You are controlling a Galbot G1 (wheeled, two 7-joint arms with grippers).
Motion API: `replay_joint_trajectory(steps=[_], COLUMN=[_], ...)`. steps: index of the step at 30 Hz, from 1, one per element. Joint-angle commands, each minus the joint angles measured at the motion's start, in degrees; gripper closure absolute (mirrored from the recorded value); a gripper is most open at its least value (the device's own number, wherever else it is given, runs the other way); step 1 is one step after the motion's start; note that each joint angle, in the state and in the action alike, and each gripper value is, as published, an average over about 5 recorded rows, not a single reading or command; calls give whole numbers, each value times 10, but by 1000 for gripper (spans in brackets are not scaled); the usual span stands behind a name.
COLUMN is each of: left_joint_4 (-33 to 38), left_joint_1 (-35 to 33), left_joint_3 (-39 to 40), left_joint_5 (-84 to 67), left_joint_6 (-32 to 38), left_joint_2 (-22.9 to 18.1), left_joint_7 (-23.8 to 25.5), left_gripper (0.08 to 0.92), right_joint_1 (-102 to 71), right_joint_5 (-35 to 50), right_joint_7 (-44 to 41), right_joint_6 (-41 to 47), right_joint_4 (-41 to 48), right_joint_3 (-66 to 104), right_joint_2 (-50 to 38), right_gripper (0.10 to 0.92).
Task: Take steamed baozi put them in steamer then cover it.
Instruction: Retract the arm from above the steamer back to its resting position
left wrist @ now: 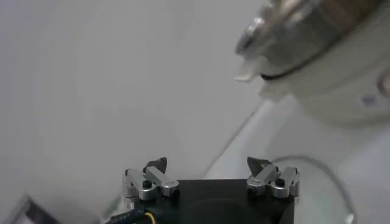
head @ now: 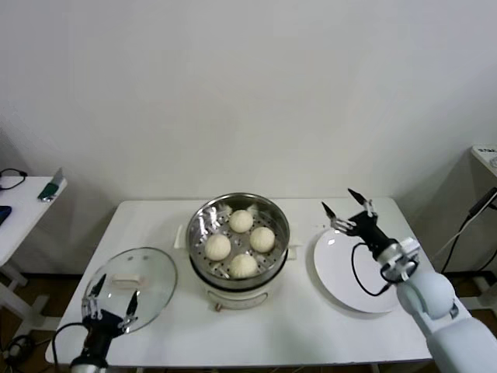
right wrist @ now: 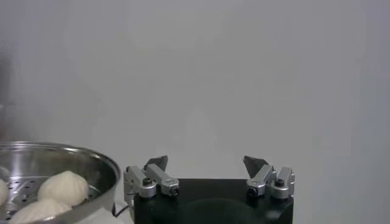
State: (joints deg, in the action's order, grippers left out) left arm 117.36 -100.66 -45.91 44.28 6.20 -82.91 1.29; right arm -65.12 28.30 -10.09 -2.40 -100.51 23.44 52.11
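Observation:
Four cream-white baozi (head: 241,221) lie inside the shiny steamer (head: 203,216) at the table's middle; three baozi (right wrist: 63,185) also show in the right wrist view inside the steamer's rim (right wrist: 91,159). The clear glass cover (head: 147,272) with its cream handle lies flat on the table to the left of the steamer. My left gripper (head: 110,298) is open and empty at the cover's near edge. My right gripper (head: 343,200) is open and empty, raised above the far edge of the white plate (head: 342,276), to the right of the steamer. The steamer's base (left wrist: 329,91) shows in the left wrist view.
The white plate lies bare on the table's right side. A small side table (head: 23,203) with a few objects stands at the far left. A white wall stands behind the table. The table's front edge is just below the cover.

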Motion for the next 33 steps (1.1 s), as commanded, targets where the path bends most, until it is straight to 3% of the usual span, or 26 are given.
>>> replay_joint_trajectory(steps=[1, 12, 33], left_joint_4=[-5, -179, -294], left_joint_1=[34, 144, 242], left_joint_3=[6, -2, 1], left_joint_5=[461, 446, 403], left_joint_6=[-64, -13, 14], left_joint_2=[13, 17, 30], left_joint_7=[20, -25, -58], left_gripper=[177, 177, 177], right_joint_1=[-141, -150, -132], right_joint_5=[-26, -48, -61], right_joint_7=[-2, -16, -30], right_joint_6=[-12, -20, -18], right_joint_4=[-14, -1, 17], right_joint_3=[130, 142, 174], right_joint_2=[105, 114, 102], right_gripper=[203, 203, 203])
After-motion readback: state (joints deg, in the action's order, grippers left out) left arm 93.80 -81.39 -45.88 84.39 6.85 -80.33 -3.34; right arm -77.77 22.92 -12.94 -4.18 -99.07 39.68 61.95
